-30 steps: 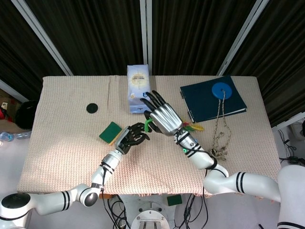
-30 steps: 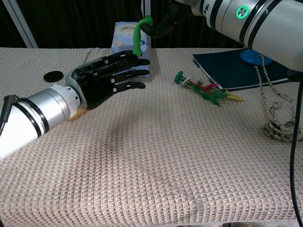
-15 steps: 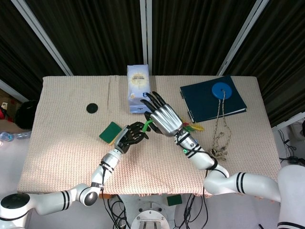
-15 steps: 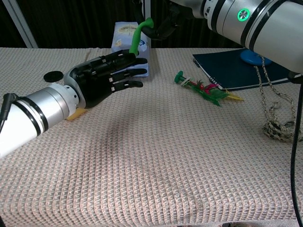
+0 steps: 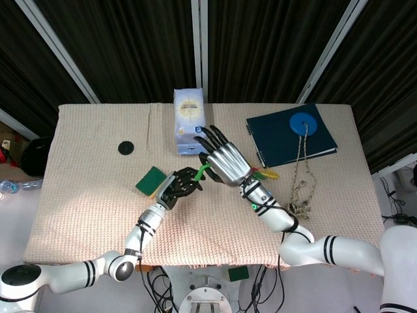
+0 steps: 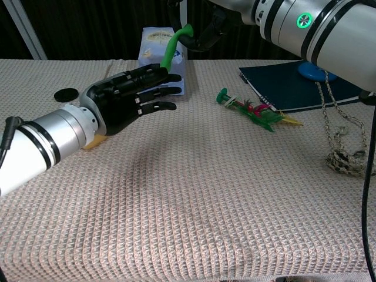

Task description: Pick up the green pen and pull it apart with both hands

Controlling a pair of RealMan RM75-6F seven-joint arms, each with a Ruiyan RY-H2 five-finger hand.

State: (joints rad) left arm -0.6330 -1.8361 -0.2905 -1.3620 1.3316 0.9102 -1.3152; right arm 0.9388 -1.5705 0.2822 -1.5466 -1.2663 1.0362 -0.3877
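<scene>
The green pen (image 6: 172, 48) hangs above the table, curved and tilted, its top leaning right. My right hand (image 6: 205, 32) grips the pen's upper end from above at the top of the chest view; its fingers are spread in the head view (image 5: 225, 160). My left hand (image 6: 132, 100) reaches in from the left with fingers stretched out, and the pen's lower end is pinched at its upper fingers; the thumb is hidden. In the head view the pen (image 5: 201, 171) shows as a short green strip between the left hand (image 5: 182, 184) and the right hand.
A white-blue box (image 5: 188, 120) stands behind the hands. A green sponge (image 5: 151, 180) and a black cap (image 5: 126, 148) lie to the left. To the right are a feathered toy (image 6: 252, 110), a blue notebook (image 5: 290, 137) with a blue disc (image 5: 303, 122), and a rope (image 5: 301, 189).
The pen's top has shifted right with my right hand while its lower end moved slightly left with my left hand, so the pen leans more.
</scene>
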